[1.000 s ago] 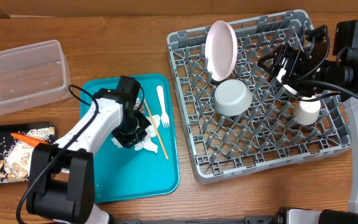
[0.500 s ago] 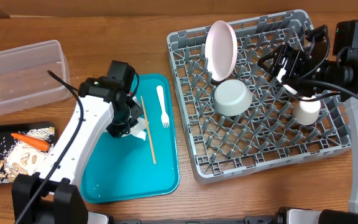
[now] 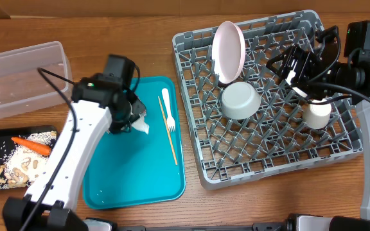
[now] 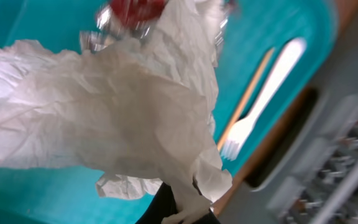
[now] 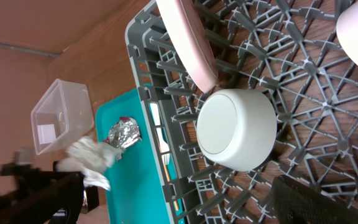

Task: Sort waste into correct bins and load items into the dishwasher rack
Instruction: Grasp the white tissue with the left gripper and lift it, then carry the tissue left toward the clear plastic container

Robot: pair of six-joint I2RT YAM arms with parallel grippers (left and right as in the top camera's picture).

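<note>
The left end effector [image 3: 128, 120] is pinched tight on the crumpled white napkin [image 3: 141, 126], holding it over the far-left part of the teal tray [image 3: 133, 186] near the middle of the tabletop. The foil wrapper [image 5: 124, 132] is just beside the napkin, and the white fork [image 3: 167, 109] and wooden stick [image 3: 168, 128] lie along the tray's right side. The right end effector [image 3: 292, 64] hangs with fingers spread over the dishwasher rack [image 3: 262, 170] at the tabletop's right edge, which holds the pink plate [image 3: 229, 51] on edge, an overturned bowl [image 3: 239, 101] and the white cup [image 3: 316, 114].

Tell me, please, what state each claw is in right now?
Left claw: closed on the crumpled white napkin.
Right claw: open, holding nothing.
</note>
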